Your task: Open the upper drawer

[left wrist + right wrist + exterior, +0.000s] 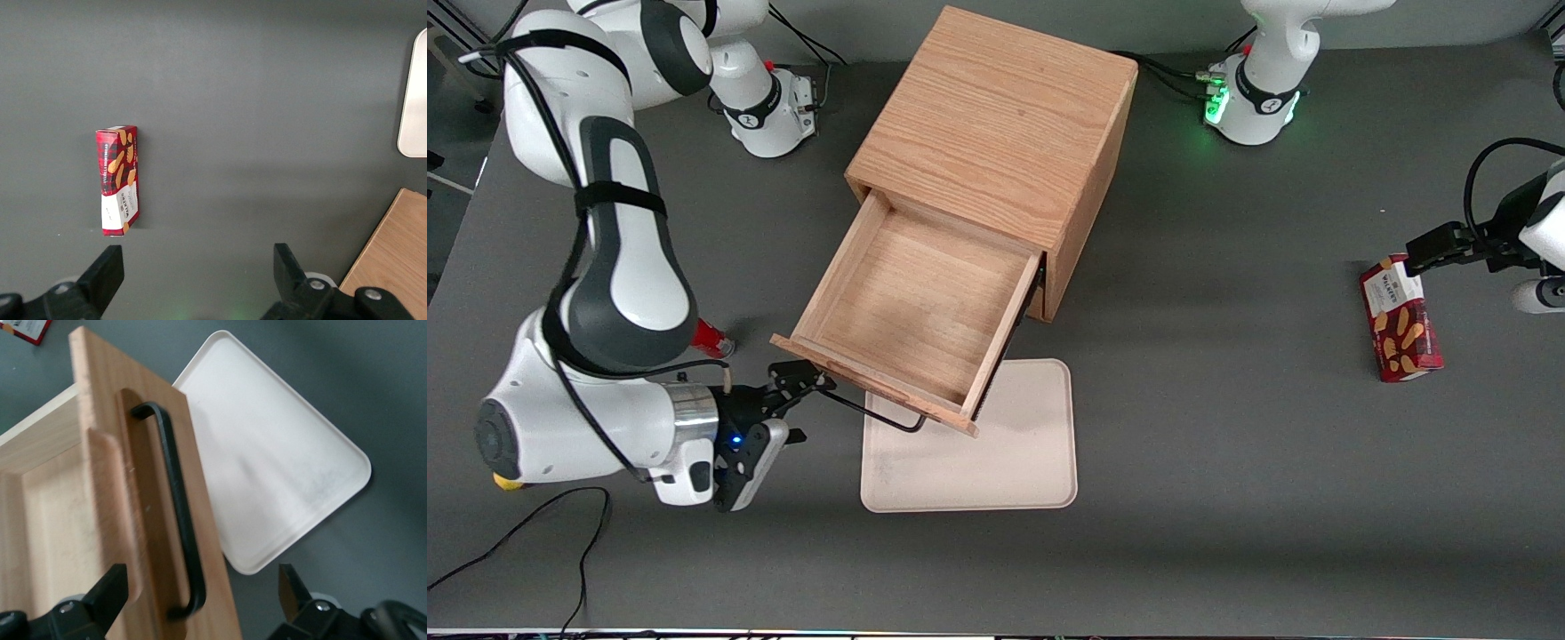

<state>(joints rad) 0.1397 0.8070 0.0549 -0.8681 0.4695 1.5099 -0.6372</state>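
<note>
Although the upper drawer (911, 307) stands pulled well out of the cabinet (996, 133) over the tray (1009, 444), our pincer (805, 384) sits at its handle (175, 507) end, fingers apart, gripping nothing; we judge opening done; next, withdraw clear.

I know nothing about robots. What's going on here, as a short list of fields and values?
upper drawer: pulled far out of the cabinet, nothing visible inside
handle: thin black bar on the drawer front
tool: open, at the handle's end toward the working arm, fingers not closed on the bar
tray: cream, flat on the table, partly under the drawer front
biscuit box: red, toward the parked arm's end
</note>
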